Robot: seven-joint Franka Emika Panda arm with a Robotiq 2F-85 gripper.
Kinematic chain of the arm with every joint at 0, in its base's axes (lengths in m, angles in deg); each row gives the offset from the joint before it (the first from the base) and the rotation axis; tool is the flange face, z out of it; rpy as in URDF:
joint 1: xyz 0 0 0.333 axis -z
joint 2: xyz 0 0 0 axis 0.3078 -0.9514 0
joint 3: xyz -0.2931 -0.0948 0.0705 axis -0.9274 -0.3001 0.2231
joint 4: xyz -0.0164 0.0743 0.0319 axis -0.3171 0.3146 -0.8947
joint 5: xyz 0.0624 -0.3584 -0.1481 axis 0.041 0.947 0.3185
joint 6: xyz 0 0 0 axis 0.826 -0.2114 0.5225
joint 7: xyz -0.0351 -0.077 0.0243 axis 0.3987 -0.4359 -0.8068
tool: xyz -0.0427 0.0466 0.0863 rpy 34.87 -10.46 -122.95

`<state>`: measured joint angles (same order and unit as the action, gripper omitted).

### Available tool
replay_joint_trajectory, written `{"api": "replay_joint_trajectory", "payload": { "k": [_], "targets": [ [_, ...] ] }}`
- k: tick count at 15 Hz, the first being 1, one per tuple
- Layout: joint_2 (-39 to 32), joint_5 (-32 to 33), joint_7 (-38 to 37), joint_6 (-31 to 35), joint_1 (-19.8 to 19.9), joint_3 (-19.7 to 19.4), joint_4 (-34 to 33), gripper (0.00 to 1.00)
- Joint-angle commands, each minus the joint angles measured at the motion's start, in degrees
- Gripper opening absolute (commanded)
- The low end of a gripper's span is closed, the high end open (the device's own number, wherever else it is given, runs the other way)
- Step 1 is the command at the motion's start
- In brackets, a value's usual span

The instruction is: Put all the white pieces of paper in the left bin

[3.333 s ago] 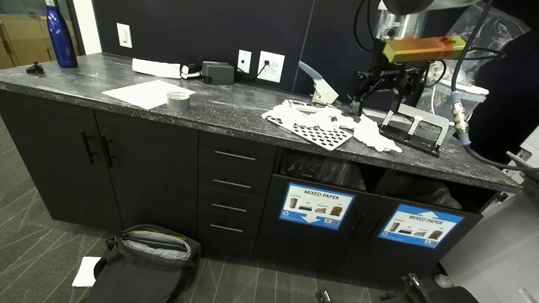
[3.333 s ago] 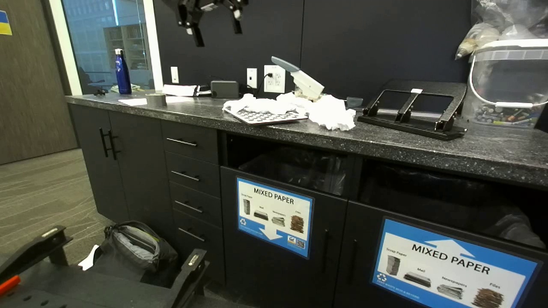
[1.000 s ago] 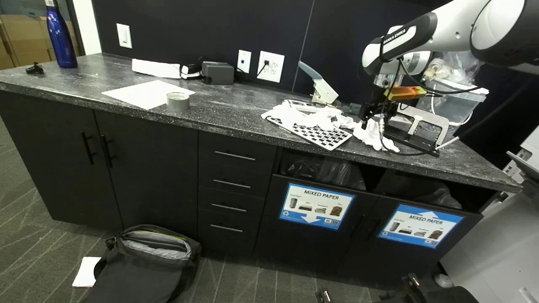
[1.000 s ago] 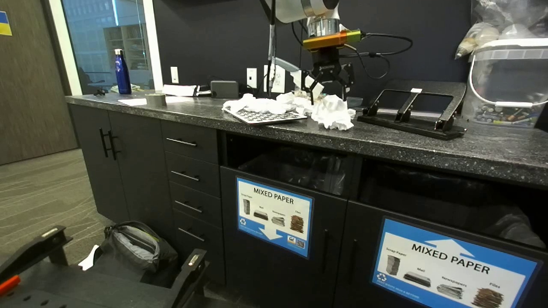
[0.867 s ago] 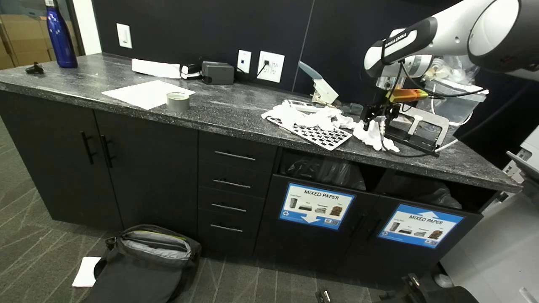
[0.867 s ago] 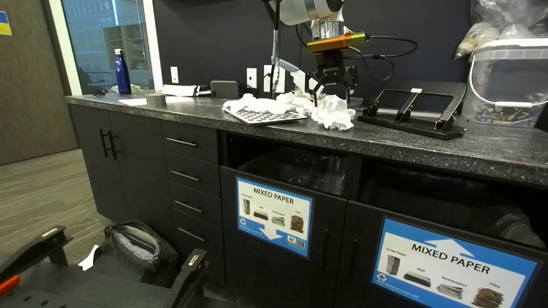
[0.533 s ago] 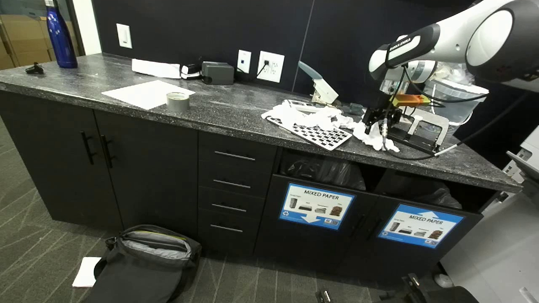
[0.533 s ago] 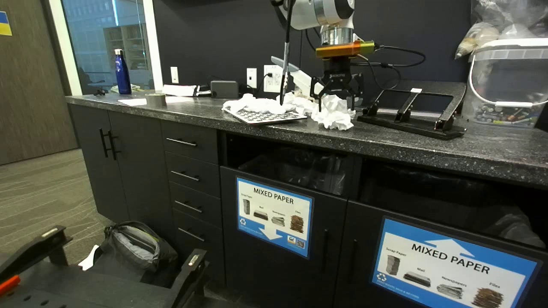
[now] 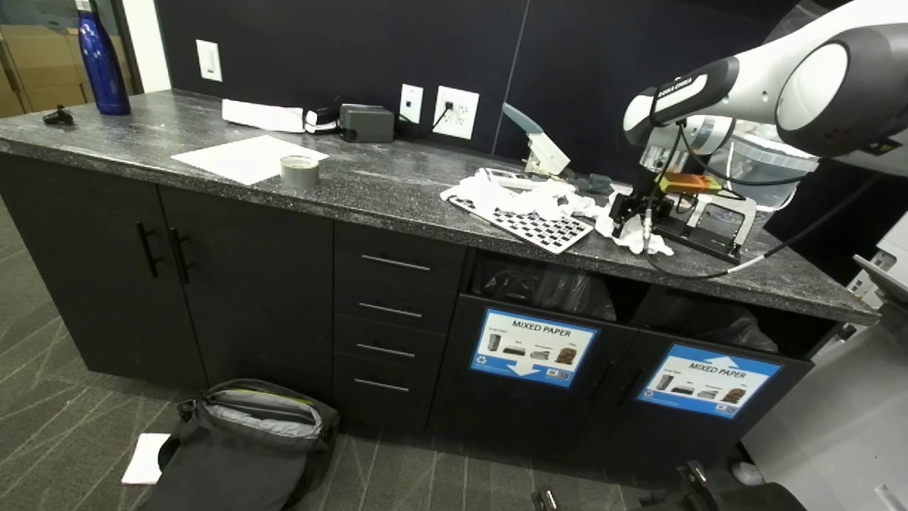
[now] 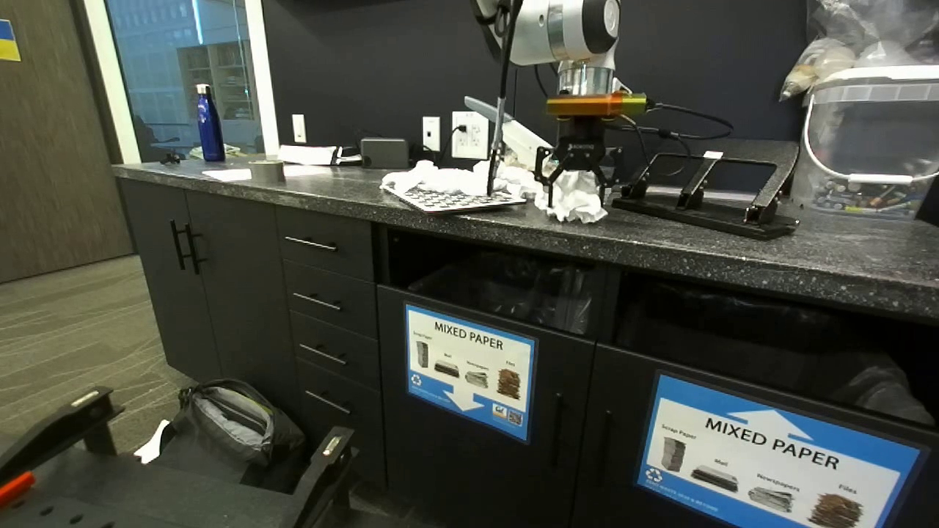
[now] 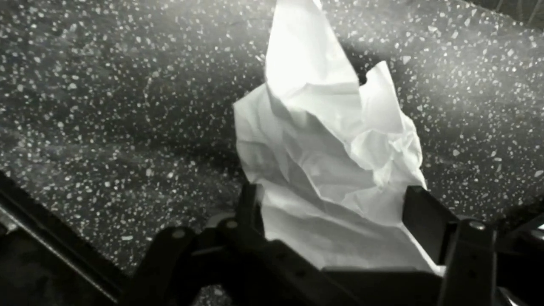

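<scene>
I have my black two-fingered gripper (image 11: 333,194) wide astride the crumpled white piece of paper (image 11: 316,144) on the dark speckled desk (image 11: 110,102), and I expect the paper to be light, soft and easily torn, best pinched gently across its bunched middle.

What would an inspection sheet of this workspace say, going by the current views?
Surface: dark speckled countertop.
Job's things: crumpled white paper piece on the countertop; other white paper pieces over the checkered mat; left bin below, its contents hard to make out.
Clutter: tape roll, blue bottle, black stand, clear bucket.
Tool: open, jaws on either side of that piece; contact unclear.
Cables: arm cable drooping low by that piece; plug in the wall outlet.
Surroundings: dark wall behind, open black bag on the floor.
</scene>
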<state>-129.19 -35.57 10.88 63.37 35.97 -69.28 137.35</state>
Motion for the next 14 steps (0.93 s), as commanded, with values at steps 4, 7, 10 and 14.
{"api": "replay_joint_trajectory", "payload": {
  "k": [4,7,10,14],
  "targets": [
    [1.06,-1.14,-2.66,0.02,-0.42,0.75,1.50,0.34],
    [3.93,-0.71,-6.53,0.68,-1.38,0.58,5.90,0.16],
    [8.39,-0.03,-11.60,2.22,-2.74,-0.10,13.04,0.11],
    [15.77,-0.17,-18.69,4.14,-5.33,-2.49,24.11,0.15]
  ]
}}
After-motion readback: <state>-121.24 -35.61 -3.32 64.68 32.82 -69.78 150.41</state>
